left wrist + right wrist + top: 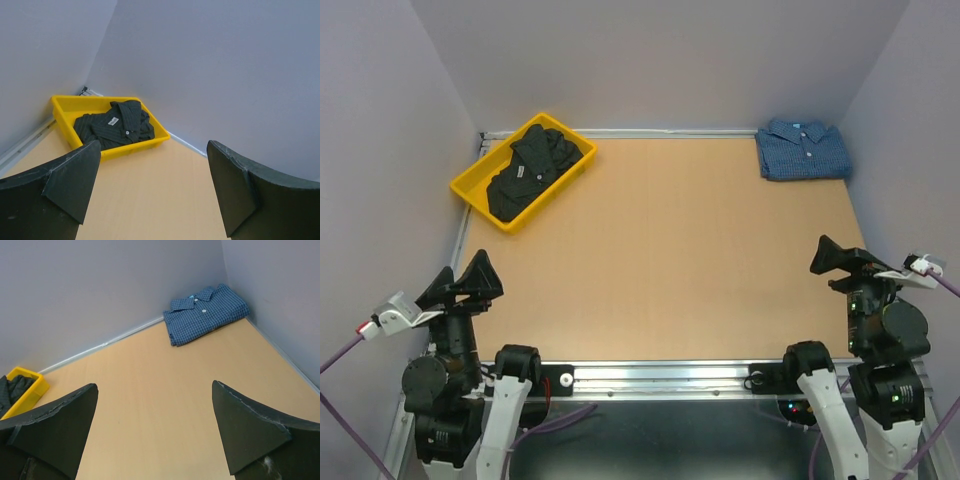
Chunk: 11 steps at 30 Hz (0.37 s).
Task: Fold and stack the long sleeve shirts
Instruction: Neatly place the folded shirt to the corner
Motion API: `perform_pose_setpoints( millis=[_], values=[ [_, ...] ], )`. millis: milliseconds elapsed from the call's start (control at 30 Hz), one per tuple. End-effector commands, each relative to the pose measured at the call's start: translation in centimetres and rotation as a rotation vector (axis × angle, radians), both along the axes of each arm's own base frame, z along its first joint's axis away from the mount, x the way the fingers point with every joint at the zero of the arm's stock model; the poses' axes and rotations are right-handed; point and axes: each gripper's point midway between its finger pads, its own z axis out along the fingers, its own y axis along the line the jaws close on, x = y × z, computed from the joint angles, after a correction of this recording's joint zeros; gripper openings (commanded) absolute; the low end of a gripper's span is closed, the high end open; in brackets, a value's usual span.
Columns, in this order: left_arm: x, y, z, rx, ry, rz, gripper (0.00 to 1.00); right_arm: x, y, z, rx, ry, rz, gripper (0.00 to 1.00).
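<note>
At the front corners of the table [670,260], both arms are moving with their grippers held high. The left gripper [466,279] and right gripper [836,257] are spread wide and hold nothing. The black shirt [528,167] lies in the yellow bin [470,191] at the far left. The blue shirt [803,150] lies folded at the far right.

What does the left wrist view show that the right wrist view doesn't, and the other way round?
Only the left wrist view: the black shirt nearly whole, with its collar and white tag, lying in the yellow bin, seen past the open left gripper.
Only the right wrist view: the folded blue shirt in the far corner, seen past the open right gripper.
Both: the yellow bin with dark cloth in it, the tan table and the grey walls.
</note>
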Motion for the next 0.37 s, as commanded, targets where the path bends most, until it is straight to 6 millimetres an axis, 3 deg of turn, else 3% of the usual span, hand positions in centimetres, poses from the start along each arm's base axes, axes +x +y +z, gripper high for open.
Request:
perform_pose_setpoints(
  millis=[0, 333],
  values=[
    [-1.9, 0.9, 1.3, -0.031, -0.165, 0.037, 0.99, 0.2, -0.1, 0.4, -0.018, -0.048, -0.004, 1.0],
    [-1.1, 1.3, 0.0, -0.035, -0.155, 0.065, 0.99, 0.7, 0.4, -0.6, -0.024, -0.036, 0.021, 1.0]
  ],
)
